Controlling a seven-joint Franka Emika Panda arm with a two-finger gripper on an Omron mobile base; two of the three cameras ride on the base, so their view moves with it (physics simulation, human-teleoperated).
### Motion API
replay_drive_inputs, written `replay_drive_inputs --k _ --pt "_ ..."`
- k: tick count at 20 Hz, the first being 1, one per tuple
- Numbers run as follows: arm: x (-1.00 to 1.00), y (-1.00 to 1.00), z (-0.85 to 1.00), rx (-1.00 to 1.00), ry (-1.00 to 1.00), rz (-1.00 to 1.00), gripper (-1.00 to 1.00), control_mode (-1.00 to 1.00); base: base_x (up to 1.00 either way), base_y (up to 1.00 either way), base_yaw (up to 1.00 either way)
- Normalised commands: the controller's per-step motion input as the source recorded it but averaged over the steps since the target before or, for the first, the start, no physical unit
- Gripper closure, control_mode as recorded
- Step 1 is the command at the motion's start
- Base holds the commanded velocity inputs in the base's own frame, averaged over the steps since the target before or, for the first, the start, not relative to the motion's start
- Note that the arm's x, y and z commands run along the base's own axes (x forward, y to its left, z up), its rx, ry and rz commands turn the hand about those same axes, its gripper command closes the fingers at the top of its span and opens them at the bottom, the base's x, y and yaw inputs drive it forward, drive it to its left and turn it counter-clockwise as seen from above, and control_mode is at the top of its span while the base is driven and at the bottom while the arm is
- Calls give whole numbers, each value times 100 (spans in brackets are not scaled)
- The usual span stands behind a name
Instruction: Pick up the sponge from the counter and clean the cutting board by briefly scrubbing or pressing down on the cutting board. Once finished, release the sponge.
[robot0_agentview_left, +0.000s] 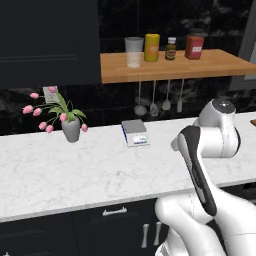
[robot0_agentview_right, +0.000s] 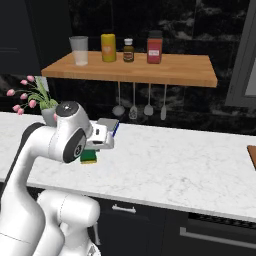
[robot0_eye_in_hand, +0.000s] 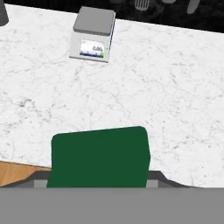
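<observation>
We're in a home kitchen, rendered. A long white marble counter (robot0_agentview_left: 75, 170) runs over dark cabinet fronts (robot0_agentview_left: 75, 230) with metal handles, backed by a black stone wall. Up on the wooden wall shelf (robot0_agentview_right: 165, 70) stand a glass, jars and bottles, and ladles and spatulas (robot0_agentview_right: 140, 102) hang beneath it. A digital kitchen scale (robot0_eye_in_hand: 92, 35) sits on the marble, a vase of pink tulips (robot0_agentview_left: 62, 117) beside it.

Sponge (robot0_eye_in_hand: 99, 156), green scrub layer up, yellow body beneath, sat above white marble bench (robot0_eye_in_hand: 166, 96); reddish-brown cutting board (robot0_agentview_right: 252, 155) at far right edge.
</observation>
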Motion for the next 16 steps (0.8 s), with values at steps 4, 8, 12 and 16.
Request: replay_drive_inputs --k 4,8,12,16 --pt "-91 -68 0 2 -27 0 100 -100 0 0 0" --pt "-57 -83 0 0 -6 0 100 -100 0 0 0" --pt "-4 -26 0 0 -7 0 100 -100 0 0 0" --pt "44 1 7 0 -11 0 100 -100 0 0 0"
